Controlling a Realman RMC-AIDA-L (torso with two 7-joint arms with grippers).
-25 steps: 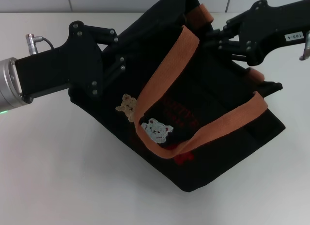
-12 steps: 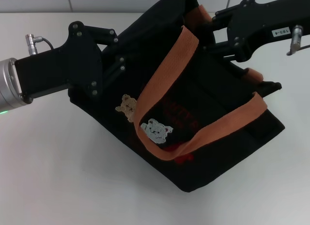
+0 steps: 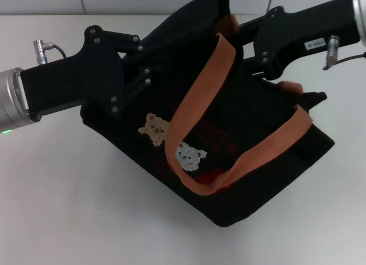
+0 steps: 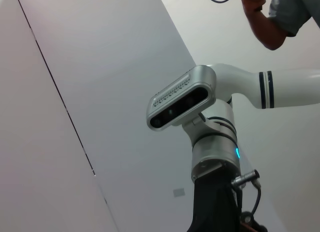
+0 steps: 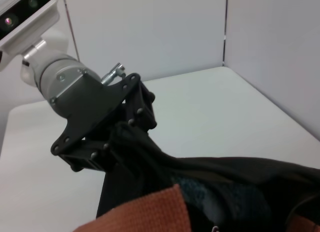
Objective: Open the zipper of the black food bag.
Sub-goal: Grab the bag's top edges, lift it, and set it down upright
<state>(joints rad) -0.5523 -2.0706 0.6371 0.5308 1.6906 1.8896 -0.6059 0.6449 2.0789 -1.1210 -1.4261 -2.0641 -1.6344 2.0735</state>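
Bag: the black food bag (image 3: 229, 139) lay tilted on the white worktop (image 3: 68, 208), its top edge towards the far side, one orange handle (image 3: 201, 99) draped over the front, the other at the far top edge.
Left gripper: my left gripper (image 3: 143, 76) sat at the bag's near-left top corner, fingers closed on the black fabric there; the right wrist view showed the cloth bunched in them (image 5: 117, 142).
Right gripper: my right gripper (image 3: 257, 45) was buried at the far top edge, beside the handle root. I could not tell whether its fingers were open or shut.
Zipper: I could not pick out the zipper or its pull in any view; I judged it lay along the top edge, under the right gripper.
Risk: if the left grip slipped, the whole bag would drag instead of the slider running; a handle could also snag the right arm.
Room: the bag's far corner was close to the wall; open worktop lay to the near side and to the left.
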